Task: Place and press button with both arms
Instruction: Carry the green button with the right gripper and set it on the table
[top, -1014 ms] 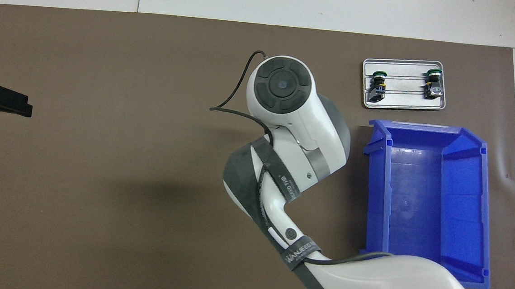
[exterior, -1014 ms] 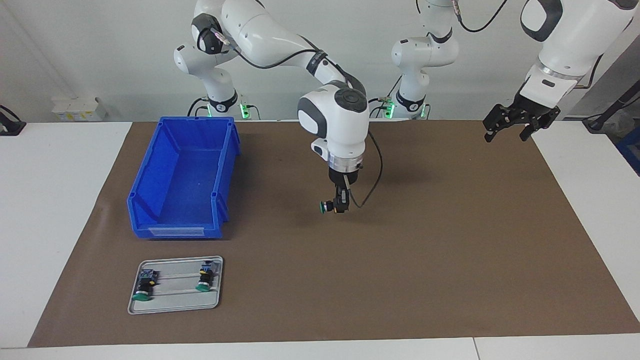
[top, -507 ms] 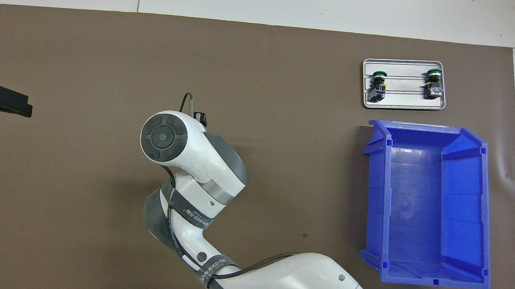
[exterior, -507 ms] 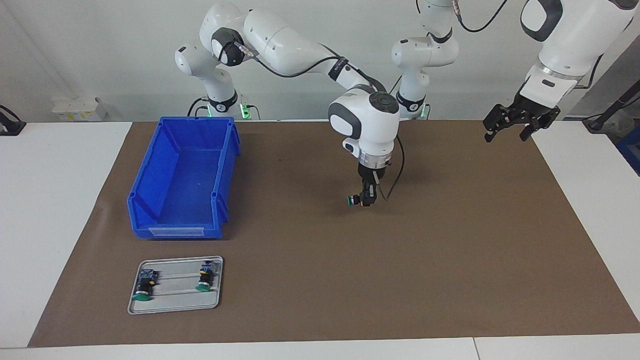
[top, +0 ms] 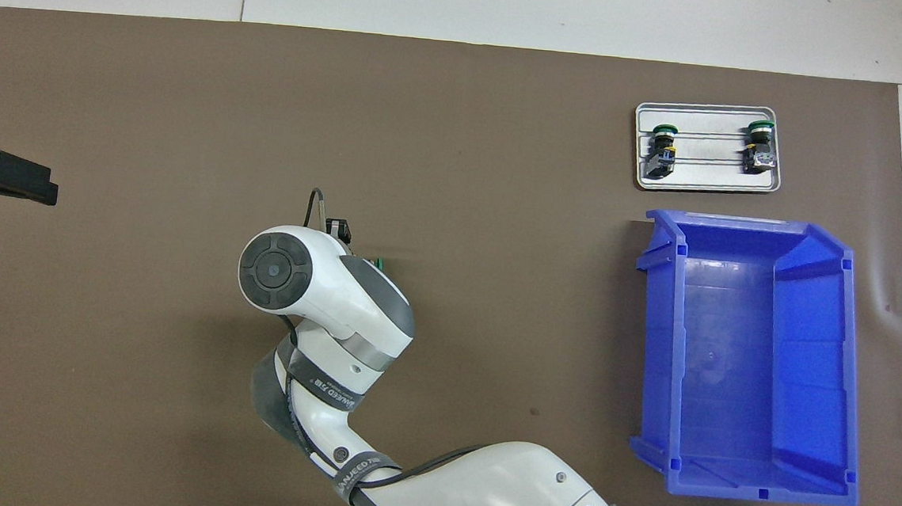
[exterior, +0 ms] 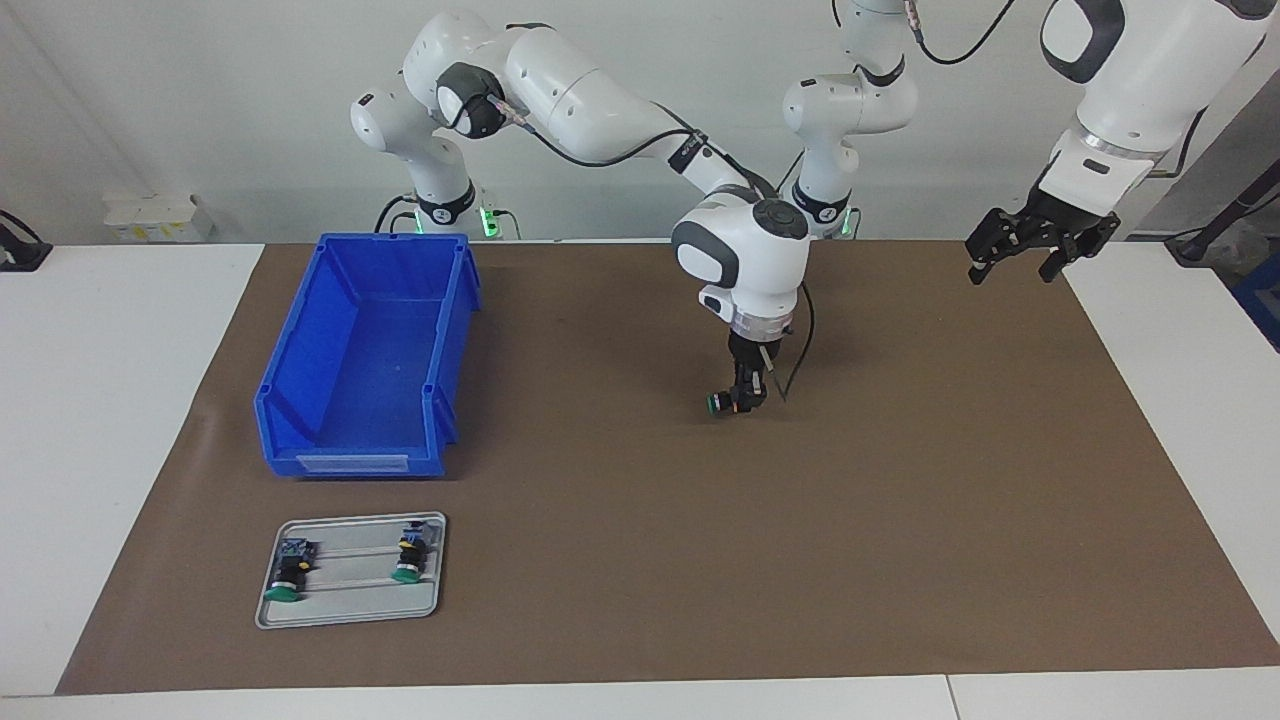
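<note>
Right gripper point(exterior: 742, 398) clamped on the button point(exterior: 722, 403), low over the middle of the brown mat point(exterior: 900, 500), green cap sideways toward the blue bin point(exterior: 365, 350). Left gripper point(exterior: 1030, 250) waits spread wide, holding nothing, above the mat's edge at its own end.

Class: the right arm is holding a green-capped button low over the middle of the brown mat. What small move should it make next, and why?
Probably lower the last bit and set the button on the mat. The right gripper is shut on it, just above bare mat in the middle, while the left gripper waits open near the mat's edge at its own end, free to press once the button rests.
</note>
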You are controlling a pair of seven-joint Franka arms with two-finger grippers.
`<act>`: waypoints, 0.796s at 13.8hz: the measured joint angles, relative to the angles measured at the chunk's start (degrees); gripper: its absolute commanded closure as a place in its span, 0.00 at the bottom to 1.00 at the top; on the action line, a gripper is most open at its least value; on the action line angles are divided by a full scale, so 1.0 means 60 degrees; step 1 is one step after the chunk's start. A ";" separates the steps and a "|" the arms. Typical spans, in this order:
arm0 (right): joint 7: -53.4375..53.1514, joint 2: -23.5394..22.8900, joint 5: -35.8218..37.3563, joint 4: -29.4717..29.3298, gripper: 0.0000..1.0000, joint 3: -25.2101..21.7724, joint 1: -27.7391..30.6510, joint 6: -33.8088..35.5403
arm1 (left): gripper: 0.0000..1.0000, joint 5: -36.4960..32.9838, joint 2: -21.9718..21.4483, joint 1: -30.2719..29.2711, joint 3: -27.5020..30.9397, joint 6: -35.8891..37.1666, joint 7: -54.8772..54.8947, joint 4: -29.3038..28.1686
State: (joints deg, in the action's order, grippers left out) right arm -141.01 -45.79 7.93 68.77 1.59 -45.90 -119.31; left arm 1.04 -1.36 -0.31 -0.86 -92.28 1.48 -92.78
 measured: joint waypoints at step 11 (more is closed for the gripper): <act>0.0448 0.0865 -0.0203 0.0480 0.03 -0.0051 0.0798 -0.0174 | 0.00 0.0000 0.0000 0.0301 -0.0183 -0.0002 -0.0005 -0.0021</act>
State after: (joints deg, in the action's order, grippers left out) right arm -138.32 -40.60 6.72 71.65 1.28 -41.11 -120.35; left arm 1.04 -1.35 1.50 -1.95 -92.30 1.46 -92.91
